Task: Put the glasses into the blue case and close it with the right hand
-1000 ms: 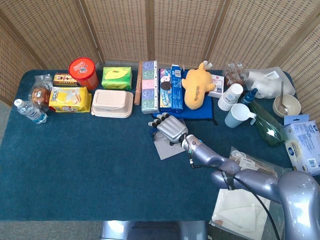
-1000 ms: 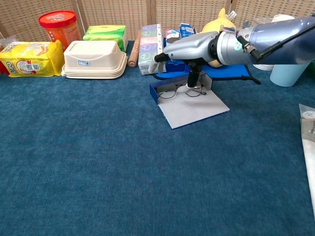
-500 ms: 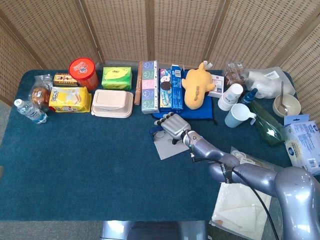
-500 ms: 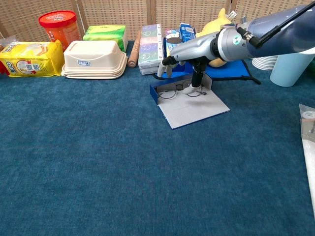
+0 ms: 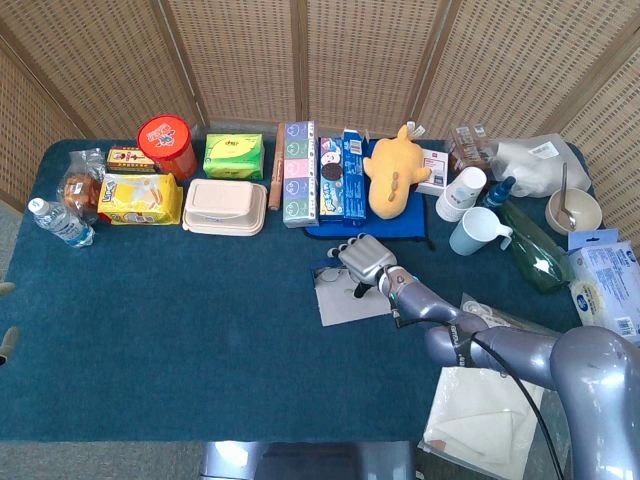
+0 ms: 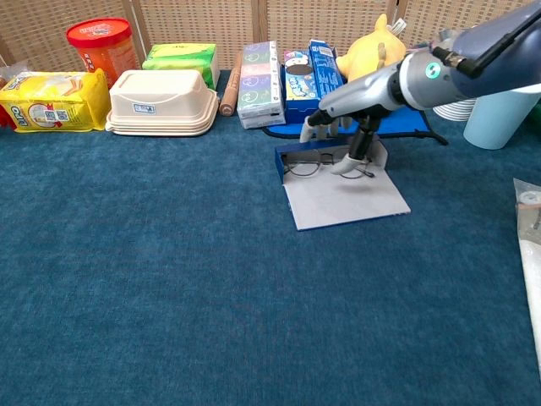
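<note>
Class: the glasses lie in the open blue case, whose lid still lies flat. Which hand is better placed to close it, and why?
The right. The right hand is directly over the glasses in the blue case, beside the flat lid. The left hand shows only its fingertips at the left edge of the head view.

— What do you have on the worktop [image 5: 180, 300]?

— You have one blue case [image 6: 338, 182], one pair of glasses [image 6: 314, 164] and two robot hands [image 6: 351, 135] in view. You also have one red canister [image 5: 166, 145], one plush toy [image 5: 395, 170], one water bottle [image 5: 58, 222] and one beige lunch box [image 5: 225, 207].

— And cups?

— You have one blue mug [image 5: 477, 232] and one white stack of cups [image 5: 460, 193].
</note>
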Controlling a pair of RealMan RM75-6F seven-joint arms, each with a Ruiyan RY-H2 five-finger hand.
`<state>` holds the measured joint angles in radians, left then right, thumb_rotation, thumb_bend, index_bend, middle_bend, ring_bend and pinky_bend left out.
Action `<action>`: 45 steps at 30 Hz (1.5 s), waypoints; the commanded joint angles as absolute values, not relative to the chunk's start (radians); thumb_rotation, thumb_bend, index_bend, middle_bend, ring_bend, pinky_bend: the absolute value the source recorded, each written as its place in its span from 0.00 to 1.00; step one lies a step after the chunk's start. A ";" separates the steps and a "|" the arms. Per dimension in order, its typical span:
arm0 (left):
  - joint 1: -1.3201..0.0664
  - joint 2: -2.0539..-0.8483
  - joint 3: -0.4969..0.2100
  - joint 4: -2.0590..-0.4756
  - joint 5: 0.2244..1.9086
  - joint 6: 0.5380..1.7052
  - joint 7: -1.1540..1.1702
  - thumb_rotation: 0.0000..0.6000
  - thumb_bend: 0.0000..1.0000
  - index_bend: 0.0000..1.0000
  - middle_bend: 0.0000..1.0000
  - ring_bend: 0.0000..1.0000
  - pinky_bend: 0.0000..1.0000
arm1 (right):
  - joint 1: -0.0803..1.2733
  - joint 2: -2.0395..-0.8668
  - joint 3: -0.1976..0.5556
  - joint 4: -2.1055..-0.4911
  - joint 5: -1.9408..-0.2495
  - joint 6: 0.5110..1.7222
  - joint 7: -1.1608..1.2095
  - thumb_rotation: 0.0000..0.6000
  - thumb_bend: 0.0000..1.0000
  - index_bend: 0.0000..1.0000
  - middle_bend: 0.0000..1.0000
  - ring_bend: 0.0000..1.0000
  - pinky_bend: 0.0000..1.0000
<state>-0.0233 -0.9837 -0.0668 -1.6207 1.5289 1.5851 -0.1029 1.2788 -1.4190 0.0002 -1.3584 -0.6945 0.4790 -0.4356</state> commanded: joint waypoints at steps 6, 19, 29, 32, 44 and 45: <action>-0.030 -0.991 -0.063 -1.619 1.543 1.584 -0.111 1.00 0.36 0.23 0.20 0.17 0.22 | 1.309 -1.322 -0.104 -1.551 -0.564 0.589 -0.497 0.59 0.34 0.13 0.24 0.20 0.23; -0.027 -0.991 -0.054 -1.623 1.560 1.596 -0.121 1.00 0.36 0.23 0.20 0.17 0.21 | 1.270 -1.236 -0.158 -1.771 -0.578 0.734 -0.529 0.52 0.33 0.12 0.24 0.20 0.23; -0.019 -0.991 -0.045 -1.623 1.565 1.606 -0.129 1.00 0.36 0.23 0.20 0.17 0.21 | 1.224 -1.216 -0.172 -1.895 -0.626 0.784 -0.541 0.51 0.33 0.12 0.24 0.20 0.23; -0.013 -0.989 -0.042 -1.623 1.566 1.614 -0.132 1.00 0.36 0.23 0.20 0.17 0.22 | 1.213 -1.216 -0.173 -1.914 -0.636 0.788 -0.541 0.52 0.33 0.12 0.24 0.20 0.23; 0.000 -0.987 -0.031 -1.628 1.570 1.623 -0.135 1.00 0.36 0.22 0.20 0.17 0.21 | 1.184 -1.208 -0.178 -1.992 -0.692 0.790 -0.544 0.51 0.32 0.12 0.24 0.20 0.23; 0.002 -0.988 -0.031 -1.628 1.569 1.624 -0.134 1.00 0.36 0.22 0.20 0.17 0.21 | 1.182 -1.208 -0.180 -1.998 -0.700 0.788 -0.545 0.51 0.32 0.12 0.24 0.20 0.23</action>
